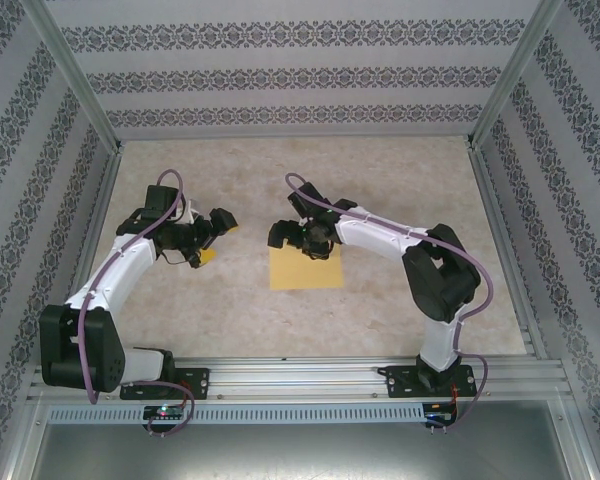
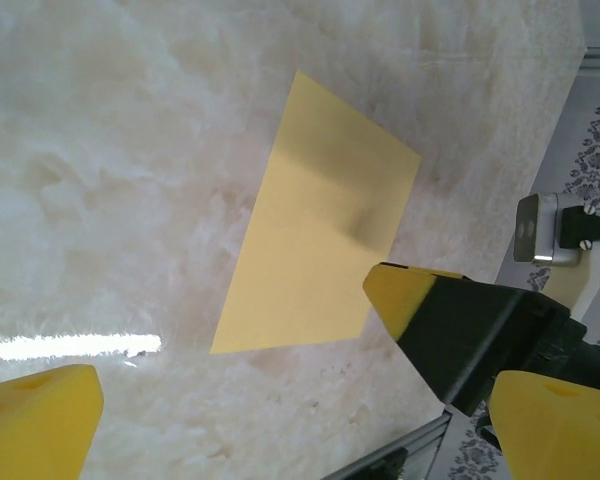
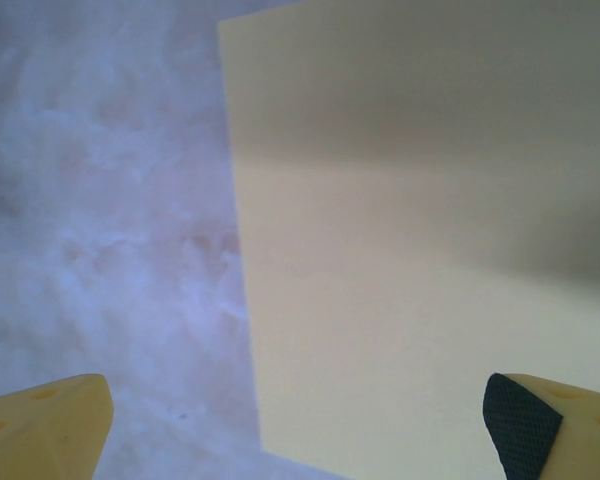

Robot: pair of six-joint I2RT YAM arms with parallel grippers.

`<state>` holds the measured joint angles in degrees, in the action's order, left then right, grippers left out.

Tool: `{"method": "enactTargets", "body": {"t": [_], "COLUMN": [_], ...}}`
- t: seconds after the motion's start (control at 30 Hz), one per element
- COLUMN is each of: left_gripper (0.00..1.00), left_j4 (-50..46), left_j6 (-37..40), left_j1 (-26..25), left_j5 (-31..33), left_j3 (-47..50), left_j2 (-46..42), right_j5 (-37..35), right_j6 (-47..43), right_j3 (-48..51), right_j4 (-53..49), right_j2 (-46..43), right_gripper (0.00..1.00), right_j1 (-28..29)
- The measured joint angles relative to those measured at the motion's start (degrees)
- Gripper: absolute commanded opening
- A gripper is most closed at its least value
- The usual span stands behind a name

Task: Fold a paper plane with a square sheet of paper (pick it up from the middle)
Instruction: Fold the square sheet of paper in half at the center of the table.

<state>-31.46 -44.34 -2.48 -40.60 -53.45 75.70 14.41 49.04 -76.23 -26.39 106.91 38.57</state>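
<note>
Though spread wide over the paper (image 3: 410, 250), right hand (image 3: 300, 412) holds nothing.

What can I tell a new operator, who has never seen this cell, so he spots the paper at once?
Find the beige marbled table. Near its middle, partly beneath the open right gripper, lies the square sheet of paper. It is the only loose thing there: flat, uncreased, yellow-orange.
</note>
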Motion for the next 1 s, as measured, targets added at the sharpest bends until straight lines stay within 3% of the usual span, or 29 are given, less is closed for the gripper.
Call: {"method": "enactTargets", "body": {"t": [0.23,0.4,0.6,1.0], "left_gripper": [1.0,1.0,1.0,1.0], "left_j4": [-4.33,-11.3,-18.16,-19.87], "left_j6": [-8.83,-15.45,-23.04,-24.7], "left_j1": [-0.02,-0.09,-0.15,-0.15], "left_j5": [1.09,8.87,19.91,23.43], "left_j3": [-1.77,-5.88,-6.67,-6.45], "left_j2": [0.68,0.55,-3.37,-1.92], "right_j5": [11.3,19.47,21.77,20.55], "right_j6": [2.08,0.98,0.22,-2.58], "right_j3": [2.99,3.28,3.26,2.67], "right_j4": [8.13,11.91,12.09,9.05], "right_j2": [-2.32,-2.29,-1.95,-0.5], "right_gripper": [0.96,0.96,0.95,0.95], "right_j1": [-4.0,-5.05,-5.05,-5.03]}}
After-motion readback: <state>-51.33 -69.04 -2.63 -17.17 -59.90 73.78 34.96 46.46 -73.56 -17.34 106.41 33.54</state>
